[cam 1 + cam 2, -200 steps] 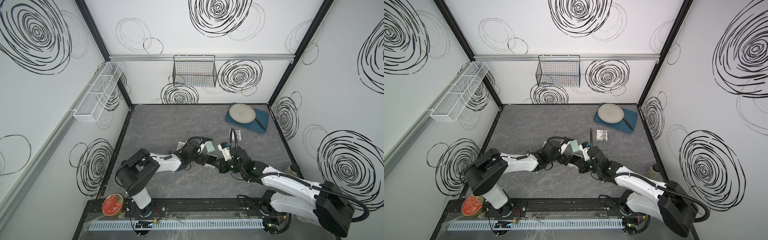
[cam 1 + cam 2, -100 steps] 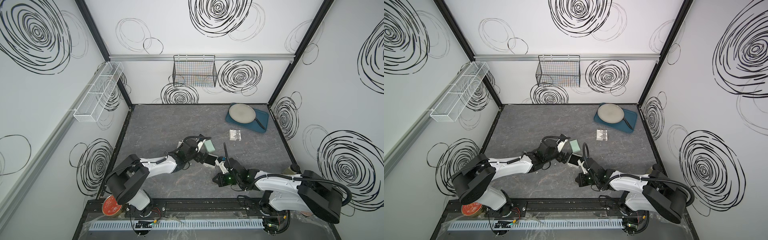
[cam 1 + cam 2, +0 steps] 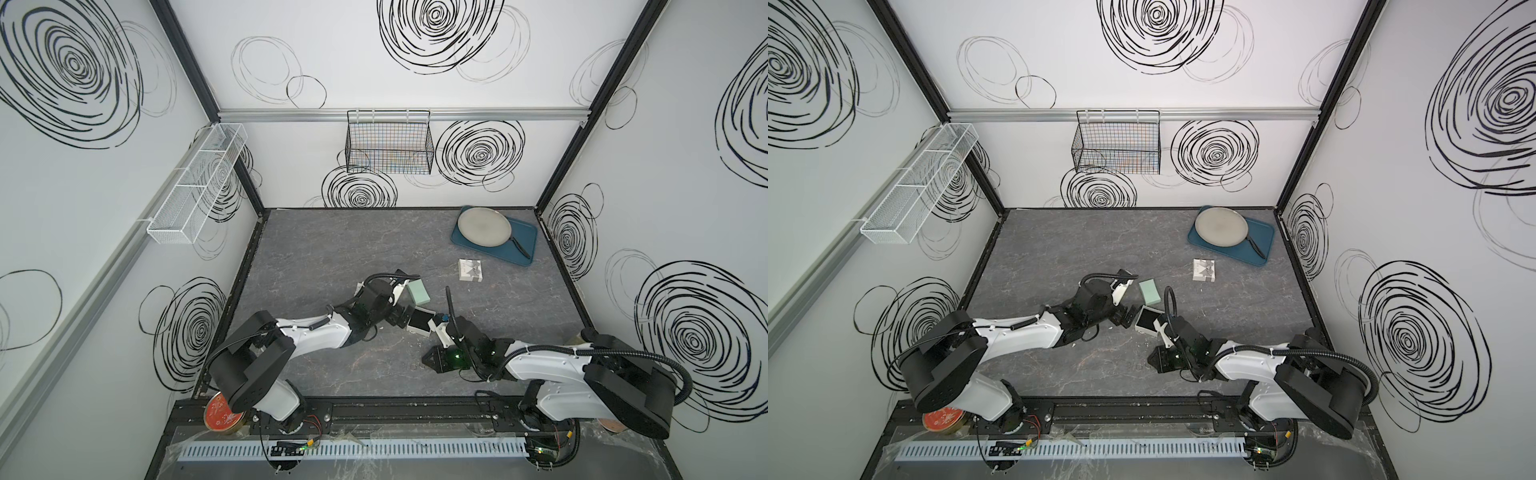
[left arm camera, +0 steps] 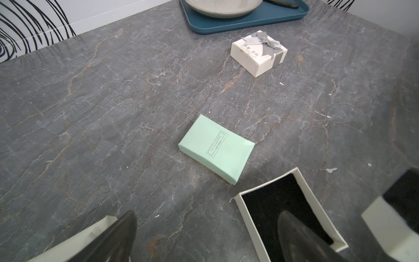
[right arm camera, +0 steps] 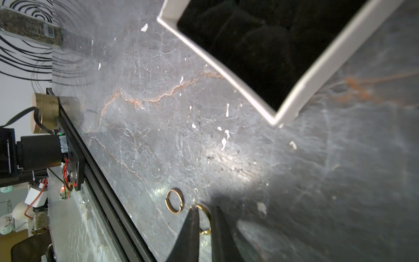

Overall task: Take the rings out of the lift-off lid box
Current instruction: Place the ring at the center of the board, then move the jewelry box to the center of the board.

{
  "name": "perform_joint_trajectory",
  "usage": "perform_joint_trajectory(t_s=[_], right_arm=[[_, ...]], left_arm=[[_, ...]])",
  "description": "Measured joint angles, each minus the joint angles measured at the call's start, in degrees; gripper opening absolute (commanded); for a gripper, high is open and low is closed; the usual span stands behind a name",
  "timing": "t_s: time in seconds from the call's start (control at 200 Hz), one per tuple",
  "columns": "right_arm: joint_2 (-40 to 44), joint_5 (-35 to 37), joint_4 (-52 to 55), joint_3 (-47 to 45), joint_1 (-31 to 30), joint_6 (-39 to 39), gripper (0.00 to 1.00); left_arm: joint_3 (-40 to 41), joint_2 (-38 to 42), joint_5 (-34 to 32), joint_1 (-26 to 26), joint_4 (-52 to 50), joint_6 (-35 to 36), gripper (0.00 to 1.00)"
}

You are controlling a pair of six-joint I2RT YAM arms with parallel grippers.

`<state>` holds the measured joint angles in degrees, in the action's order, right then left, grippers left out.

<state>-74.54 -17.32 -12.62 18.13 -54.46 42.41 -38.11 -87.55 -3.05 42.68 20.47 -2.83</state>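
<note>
Right gripper (image 5: 204,217) quit the box (image 5: 292,106), ajar astride a ring (image 5: 202,206); left gripper (image 4: 208,213) gapes near "JEWELLERY" lid (image 4: 215,147).

Bright even light; blurry wrist-view foregrounds

Golden rings (image 5: 174,202), black-lined white box (image 5: 215,65)

White arms (image 3: 316,332), black joints (image 3: 249,365), seemingly ribbed cables (image 3: 623,352).
</note>
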Motion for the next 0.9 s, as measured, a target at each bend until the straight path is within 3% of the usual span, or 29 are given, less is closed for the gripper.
perform_joint_trajectory(t_s=[0.155,0.23,0.275,0.41,0.681,0.786,0.901], right_arm=[[0.94,0.46,0.83,0.11,-0.17,-0.17,0.31],[2.62,0.98,3.13,0.42,-0.13,-0.55,0.40],[4.09,1.44,5.14,0.79,0.07,-1.03,0.51],[9.79,2.56,10.97,2.71,1.68,-1.84,0.99],[16.57,6.91,18.97,6.69,11.80,-2.80,1.00],[13.92,9.11,20.65,9.42,14.64,-2.47,1.00],[7.61,10.64,21.07,13.81,14.82,-1.18,0.88]], left_arm=[[0.00,0.00,0.00,0.00,0.20,0.02,1.00],[0.00,0.00,0.00,0.00,0.20,0.02,1.00],[0.02,0.00,0.00,0.00,0.17,0.04,1.00],[1.25,1.60,0.00,0.02,0.13,0.55,1.00],[7.06,10.29,1.62,0.02,1.84,3.39,1.00],[10.29,12.83,3.80,0.02,4.63,4.66,1.00],[13.38,14.16,6.14,0.09,8.00,5.90,1.00]])
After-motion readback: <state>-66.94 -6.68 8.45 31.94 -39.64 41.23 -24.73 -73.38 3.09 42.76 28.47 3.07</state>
